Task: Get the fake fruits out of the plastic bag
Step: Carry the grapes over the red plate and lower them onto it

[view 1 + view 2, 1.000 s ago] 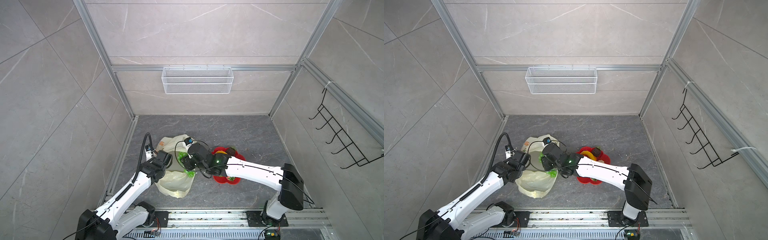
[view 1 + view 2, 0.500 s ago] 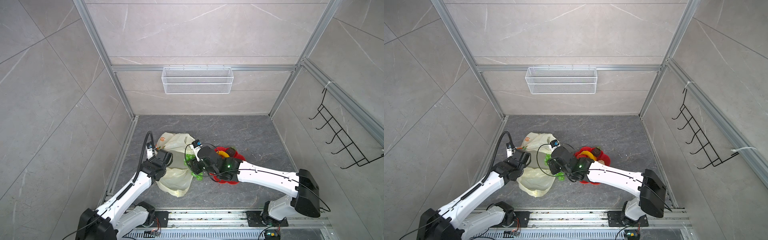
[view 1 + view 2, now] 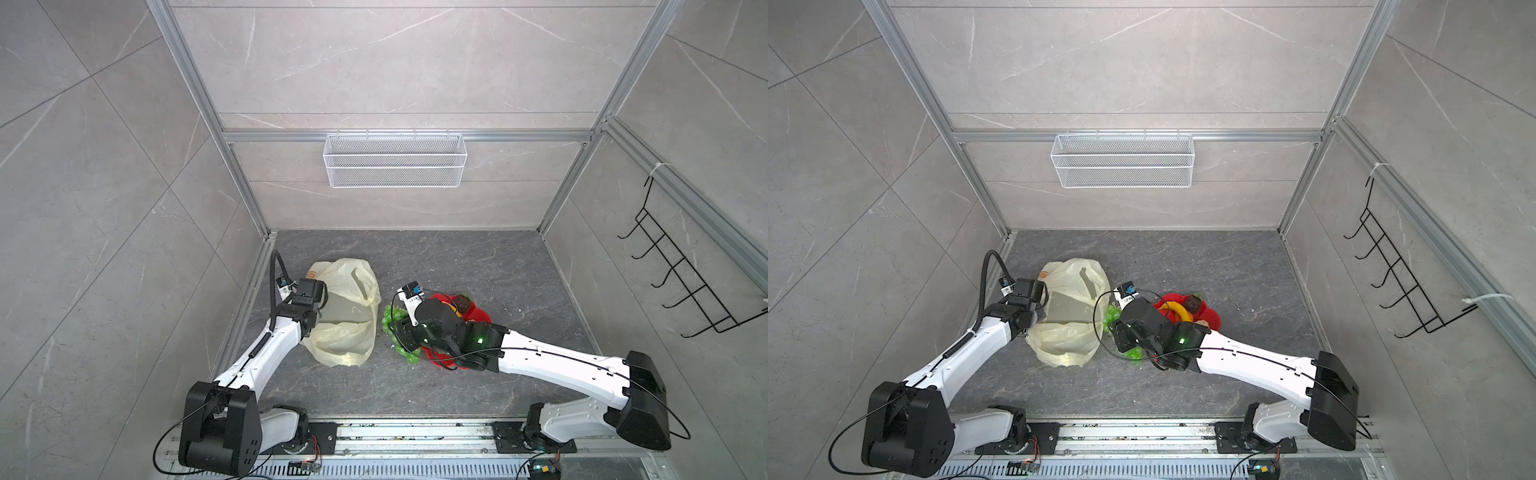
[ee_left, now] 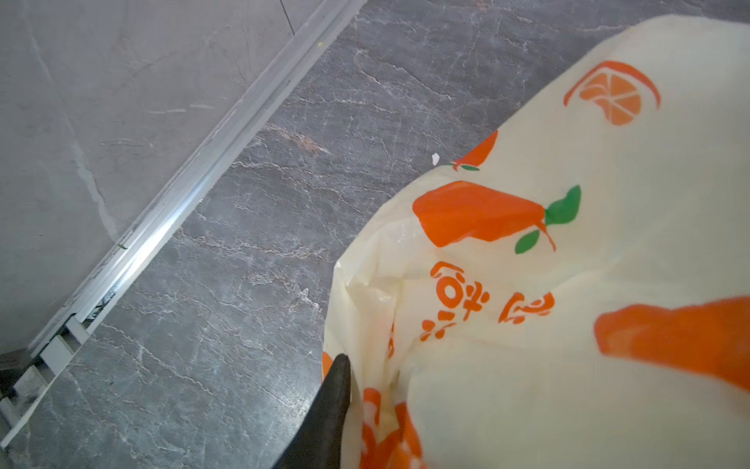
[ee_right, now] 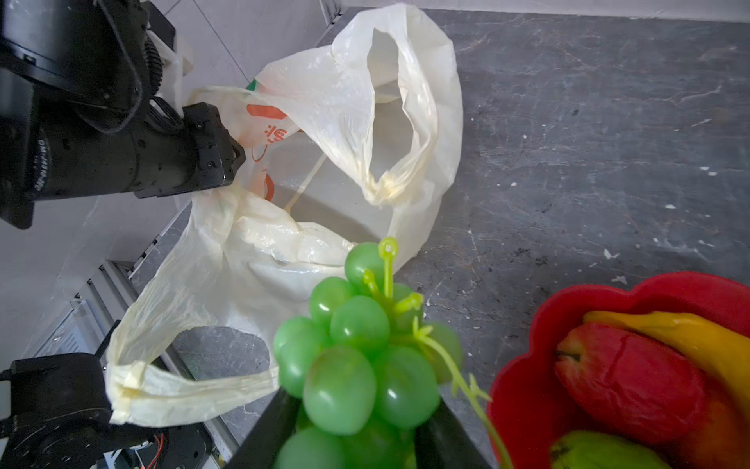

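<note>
2 high top views overlook everything; 2 close wrist views share the plastic bag (image 4: pixel 608 251) (image 5: pixel 324 93).

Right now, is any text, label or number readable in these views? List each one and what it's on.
Orange-red printed characters on the plastic bag: creased and seen at an angle, not readable.
The same print in the right wrist view: too small to read.
"DM…" in white lettering on the left arm motor housing: it seems to begin that way, but the rest is too blurred.
Nothing else legible; no text can be made out in either top view.
</note>
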{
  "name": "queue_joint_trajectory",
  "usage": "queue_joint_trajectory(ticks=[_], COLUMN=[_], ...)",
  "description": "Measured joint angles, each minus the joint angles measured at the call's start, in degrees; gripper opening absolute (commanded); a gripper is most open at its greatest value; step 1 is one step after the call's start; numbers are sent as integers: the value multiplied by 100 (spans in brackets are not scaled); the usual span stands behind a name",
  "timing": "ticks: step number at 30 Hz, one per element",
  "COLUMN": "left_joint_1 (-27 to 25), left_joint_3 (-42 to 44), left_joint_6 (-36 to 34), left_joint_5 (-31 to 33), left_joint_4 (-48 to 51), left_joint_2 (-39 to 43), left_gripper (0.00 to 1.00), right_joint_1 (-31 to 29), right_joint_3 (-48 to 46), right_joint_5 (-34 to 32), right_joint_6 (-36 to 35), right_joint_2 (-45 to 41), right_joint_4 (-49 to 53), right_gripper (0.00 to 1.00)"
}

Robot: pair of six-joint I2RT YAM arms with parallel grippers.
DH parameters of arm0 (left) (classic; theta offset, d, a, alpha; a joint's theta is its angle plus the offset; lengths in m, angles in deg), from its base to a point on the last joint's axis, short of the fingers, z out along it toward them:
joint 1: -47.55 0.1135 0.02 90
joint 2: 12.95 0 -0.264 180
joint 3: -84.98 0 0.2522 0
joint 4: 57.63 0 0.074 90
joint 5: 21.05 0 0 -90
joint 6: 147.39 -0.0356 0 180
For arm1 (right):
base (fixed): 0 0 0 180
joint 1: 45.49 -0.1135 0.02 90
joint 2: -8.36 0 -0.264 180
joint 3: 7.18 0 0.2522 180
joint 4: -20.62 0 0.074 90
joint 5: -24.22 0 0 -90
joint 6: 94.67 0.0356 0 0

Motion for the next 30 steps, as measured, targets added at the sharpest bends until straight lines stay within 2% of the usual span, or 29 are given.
queue_joint_trajectory(ticks=[12, 18, 22, 30], left_joint_1=[0, 0, 0, 0], left_joint_3=[461, 533, 553, 645], left_joint_6=[-101, -133, -146, -177], left_joint_5=[-203, -236, -260, -339], left_joint_4=[-310, -444, -468, -520], left_joint_2=[197, 197, 197, 254], left_gripper=[25, 25, 25, 25], right_joint_1=[280, 649, 861, 1257], right_joint_3=[-461, -638, -627, -481], right_joint_5=[-964, -1174, -1228, -1244], right_joint_6=[22, 17, -4, -96], right_joint_2=[-662, -763, -612, 223], right_joint_4=[1185, 1547, 1543, 1523], right_gripper=[45, 46, 47, 53])
